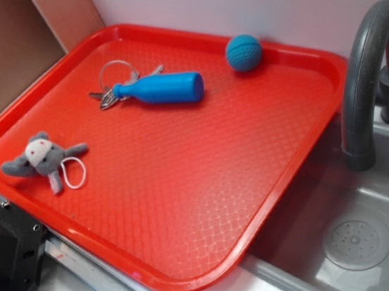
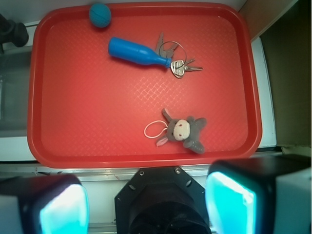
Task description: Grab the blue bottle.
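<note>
Seen from the wrist camera, the gripper (image 2: 146, 204) has two chunky fingers with black housings and glossy turquoise pads (image 2: 229, 204). Between the fingers sits a black, roughly octagonal mount (image 2: 161, 195), with small screws along its upper edge.

Wrist view: hand (image 2: 146, 202) fingers (image 2: 229, 200) blurred and cut off at the bottom edge. Bottle neck tip (image 2: 167, 62) meets the keys (image 2: 178, 66); overlap unclear. Exterior view: faucet (image 1: 367, 74) cropped at right, sink (image 1: 355, 243) cropped at bottom.
</note>
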{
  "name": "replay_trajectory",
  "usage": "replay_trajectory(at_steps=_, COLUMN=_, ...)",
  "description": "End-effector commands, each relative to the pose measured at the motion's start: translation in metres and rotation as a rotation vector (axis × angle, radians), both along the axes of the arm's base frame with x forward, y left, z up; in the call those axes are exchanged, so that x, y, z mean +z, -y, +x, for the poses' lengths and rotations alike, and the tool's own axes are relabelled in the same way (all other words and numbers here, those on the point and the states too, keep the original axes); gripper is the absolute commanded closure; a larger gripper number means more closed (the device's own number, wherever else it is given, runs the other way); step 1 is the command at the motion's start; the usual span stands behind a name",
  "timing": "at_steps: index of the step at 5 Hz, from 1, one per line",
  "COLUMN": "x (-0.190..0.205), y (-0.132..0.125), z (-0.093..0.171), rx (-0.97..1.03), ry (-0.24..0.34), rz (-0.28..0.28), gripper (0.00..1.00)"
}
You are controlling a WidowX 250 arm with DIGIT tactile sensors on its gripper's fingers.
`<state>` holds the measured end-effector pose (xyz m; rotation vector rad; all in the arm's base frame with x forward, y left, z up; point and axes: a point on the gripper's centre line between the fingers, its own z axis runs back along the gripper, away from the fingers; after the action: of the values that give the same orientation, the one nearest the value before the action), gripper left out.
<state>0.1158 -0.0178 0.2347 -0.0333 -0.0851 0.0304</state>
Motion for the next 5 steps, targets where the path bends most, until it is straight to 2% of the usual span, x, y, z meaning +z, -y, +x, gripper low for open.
replay_trajectory(at_steps=1, x=0.0, y=0.0, z=0.0, rx=0.0, ry=0.0, rz=0.0, gripper=0.0)
replay_trajectory(at_steps=3, x=-0.018, y=-0.018, z=0.049, rx=-0.303, ry=0.077, rz=0.029, gripper=0.0)
replay_trajectory(at_steps=5, x=-0.052, y=-0.016, z=0.11, rx=-0.626, ry=0.124, rz=0.095, gripper=0.0)
